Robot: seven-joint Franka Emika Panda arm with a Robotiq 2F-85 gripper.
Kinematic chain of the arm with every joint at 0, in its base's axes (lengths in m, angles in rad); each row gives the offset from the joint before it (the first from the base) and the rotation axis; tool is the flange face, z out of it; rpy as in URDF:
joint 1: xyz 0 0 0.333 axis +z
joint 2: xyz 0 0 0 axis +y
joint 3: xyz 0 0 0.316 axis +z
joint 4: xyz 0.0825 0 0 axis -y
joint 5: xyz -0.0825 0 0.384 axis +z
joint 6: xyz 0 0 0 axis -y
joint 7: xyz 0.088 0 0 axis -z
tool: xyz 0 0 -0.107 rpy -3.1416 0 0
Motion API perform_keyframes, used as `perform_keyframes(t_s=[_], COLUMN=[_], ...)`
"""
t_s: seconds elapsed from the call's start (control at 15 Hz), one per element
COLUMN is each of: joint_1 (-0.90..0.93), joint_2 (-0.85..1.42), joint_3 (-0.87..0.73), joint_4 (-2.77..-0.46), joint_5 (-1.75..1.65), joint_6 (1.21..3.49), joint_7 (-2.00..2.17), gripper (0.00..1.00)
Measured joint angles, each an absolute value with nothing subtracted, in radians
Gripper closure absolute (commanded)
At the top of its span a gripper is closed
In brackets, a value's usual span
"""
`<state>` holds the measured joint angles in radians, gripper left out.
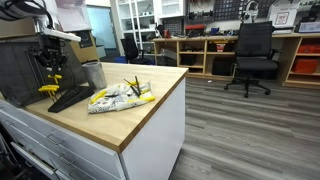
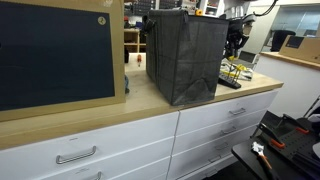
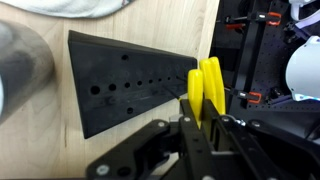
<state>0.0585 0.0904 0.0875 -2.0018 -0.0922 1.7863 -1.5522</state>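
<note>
My gripper (image 3: 205,128) is shut on the two yellow handles of separate hex keys (image 3: 207,88). It holds the keys at the end of a black holder block (image 3: 125,85) that has rows of holes. In an exterior view the gripper (image 1: 49,72) hangs over the same block (image 1: 70,97) at the far corner of the wooden countertop (image 1: 140,120), with the yellow handles (image 1: 48,89) just below the fingers. In an exterior view the gripper (image 2: 236,48) and handles (image 2: 232,72) show behind a dark grey fabric box (image 2: 185,55). The keys' tips are hidden.
A metal cup (image 1: 92,73) stands beside the block. A white cloth with yellow-handled tools (image 1: 120,97) lies mid-counter. A dark framed panel (image 2: 55,50) leans on the counter. An office chair (image 1: 252,55) and shelves stand across the floor. Drawers (image 2: 120,140) are below.
</note>
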Motion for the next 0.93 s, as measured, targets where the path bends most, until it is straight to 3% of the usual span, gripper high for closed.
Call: perform_keyframes(t_s=[0.93], joint_1=[0.036], joint_2=[0.114], joint_3=[0.067], joint_4=[-1.975], joint_5=[-0.091], joint_6=[1.786], joint_7=[-1.552], gripper=[0.96])
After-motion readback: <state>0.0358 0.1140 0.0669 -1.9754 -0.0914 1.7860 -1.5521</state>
